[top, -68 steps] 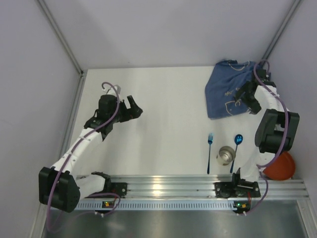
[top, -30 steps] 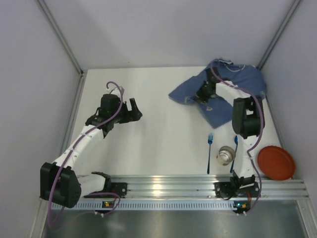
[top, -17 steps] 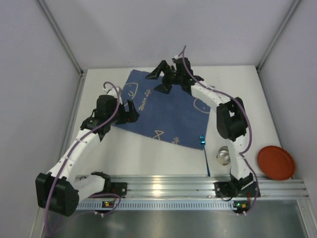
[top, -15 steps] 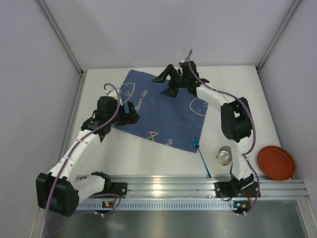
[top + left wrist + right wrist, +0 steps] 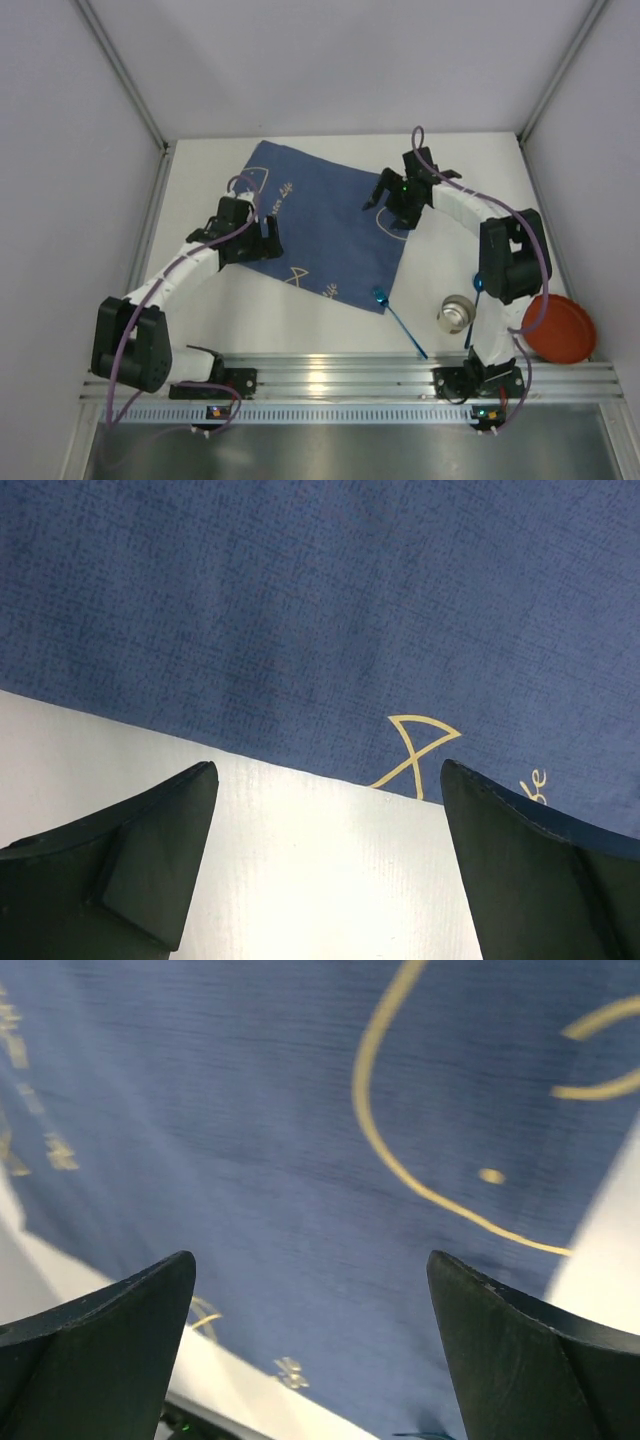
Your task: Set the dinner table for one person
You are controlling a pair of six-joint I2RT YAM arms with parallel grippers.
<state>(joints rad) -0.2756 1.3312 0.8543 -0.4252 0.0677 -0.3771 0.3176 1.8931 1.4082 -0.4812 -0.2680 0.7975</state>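
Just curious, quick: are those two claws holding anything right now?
Left gripper: open, holding nothing, over the mat's edge.
Right gripper: open, holding nothing, above the mat.

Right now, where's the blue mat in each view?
Top external: blue mat spread flat, centre of dinner table.
Left wrist: upper frame, edge running diagonally.
Right wrist: fills most of frame.
Shared landmark: mat edge against the white dinner table.

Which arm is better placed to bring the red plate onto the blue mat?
Probably the right. The red plate lies beside its base; the right gripper hangs open over the blue mat. The left gripper is at the mat's left edge, farther away.
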